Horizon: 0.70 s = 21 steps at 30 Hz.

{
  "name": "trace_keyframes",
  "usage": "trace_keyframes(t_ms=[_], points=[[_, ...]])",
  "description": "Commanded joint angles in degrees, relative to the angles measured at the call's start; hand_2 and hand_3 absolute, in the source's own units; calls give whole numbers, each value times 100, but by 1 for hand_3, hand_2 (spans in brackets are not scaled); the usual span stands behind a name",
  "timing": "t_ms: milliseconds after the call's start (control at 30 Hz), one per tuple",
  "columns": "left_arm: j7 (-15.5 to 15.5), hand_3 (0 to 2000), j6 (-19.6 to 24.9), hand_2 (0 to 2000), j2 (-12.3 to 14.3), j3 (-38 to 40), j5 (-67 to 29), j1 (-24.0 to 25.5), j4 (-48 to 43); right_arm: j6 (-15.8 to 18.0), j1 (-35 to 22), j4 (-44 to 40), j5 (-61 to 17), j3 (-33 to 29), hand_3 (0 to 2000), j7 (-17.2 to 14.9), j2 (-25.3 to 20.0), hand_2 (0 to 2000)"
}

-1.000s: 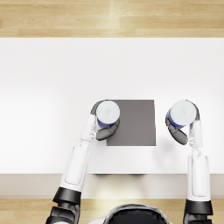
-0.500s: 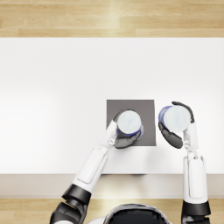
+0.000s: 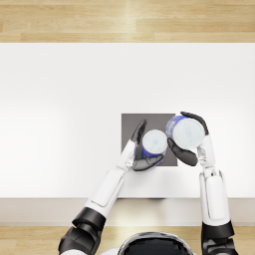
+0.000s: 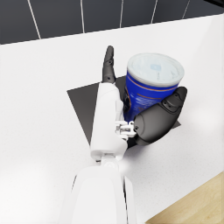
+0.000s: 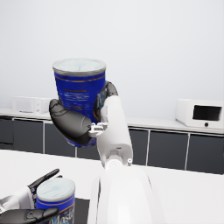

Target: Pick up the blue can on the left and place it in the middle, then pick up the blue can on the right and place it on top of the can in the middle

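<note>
One blue can (image 3: 154, 145) stands upright on the dark mat (image 3: 130, 124), the left hand (image 3: 141, 152) open around it; another can (image 3: 185, 132) is held aloft by the right hand (image 3: 191, 142)

Head overhead; wrists close, sharing mat (image 3: 130, 125).

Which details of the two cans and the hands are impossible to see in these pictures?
- Left can: its base, hidden by left hand in head and left wrist views.
- Dark mat: its right part, head view, covered by cans.
- Right can: label text, right wrist view, too small; right hand covers part of its base.
</note>
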State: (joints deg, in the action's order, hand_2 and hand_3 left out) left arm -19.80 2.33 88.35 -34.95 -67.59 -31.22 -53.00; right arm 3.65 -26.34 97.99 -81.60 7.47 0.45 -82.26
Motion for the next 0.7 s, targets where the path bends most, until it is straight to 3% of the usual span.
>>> trace_keyframes(t_ms=[33, 133, 233, 300, 367, 500, 700], points=[[177, 0, -53, 0, -329, 295, 0, 518, -1367, 3, -557, -230, 0, 411, 1520, 1, -228, 2000], [1247, 0, -161, 0, -738, 966, 0, 1232, -2966, 10, -657, -204, 0, 669, 1520, 1, -323, 2000], [1710, 0, -206, 0, -969, 1600, 2, 1743, -3814, -26, -667, -248, 0, 925, 1520, -52, -373, 2000], [1842, 0, -219, 0, -1074, 1842, 3, 1993, -4130, -670, -669, -290, 0, 1128, 1520, -536, -408, 2000], [1909, 0, -226, 0, -1120, 1993, 4, 2175, -4282, -1045, -623, -414, 0, 1314, 1520, -816, -412, 2000], [1962, 0, -231, 0, -1131, 2058, 4, 2296, -4427, -1272, -392, -550, 1, 1654, 1520, -1064, -335, 2000], [1978, 0, -233, 0, -1101, 2213, 3, 2391, -4609, -1336, -200, -636, 0, 1611, 1520, -1157, -310, 2000]])
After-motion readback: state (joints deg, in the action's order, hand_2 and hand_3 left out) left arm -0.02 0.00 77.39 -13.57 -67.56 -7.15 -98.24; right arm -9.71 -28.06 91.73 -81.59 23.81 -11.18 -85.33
